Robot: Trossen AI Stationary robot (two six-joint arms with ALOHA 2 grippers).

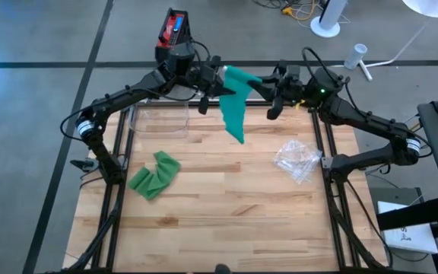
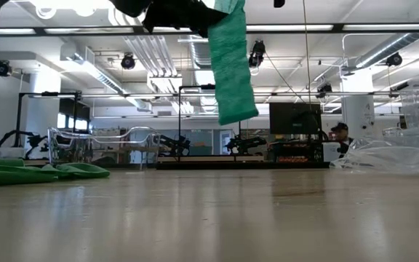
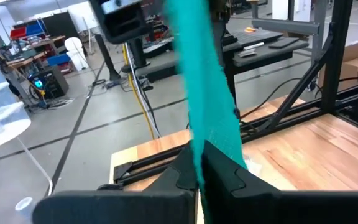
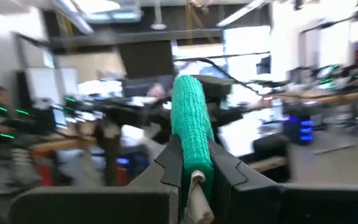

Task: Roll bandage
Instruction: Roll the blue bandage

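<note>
1. wooden slats of the table (image 1: pixel 226 221) are filling the lower middle of the high view, with a clear plastic container (image 1: pixel 158 120) at upper left of the table and a crumpled clear wrapper (image 1: pixel 297 160) at right.
2. both arms are meeting high over the table's far edge, at top centre of the high view, and sharing one green bandage (image 1: pixel 236 103).
3. the left tool (image 1: pixel 217 78) is pinching the strip, its fingers pressed together on the cloth, as the left wrist view shows with the strip running up between them (image 3: pixel 199 163).
4. the right tool (image 1: pixel 268 87) is clamped on the rolled end (image 4: pixel 190 118), with the roll standing out past its fingertips.
5. the bandage is running between the two tools, and its loose tail is hanging straight down clear of the table, at top centre of the low view (image 2: pixel 231 65).
6. judged from this, winding turns on that line: the roll lies just right of the left tool, and the strip's long axis is dropping downward.
7. a second green bandage (image 1: pixel 155 175) is lying bunched at lower left of the table, nearer the left arm.
</note>
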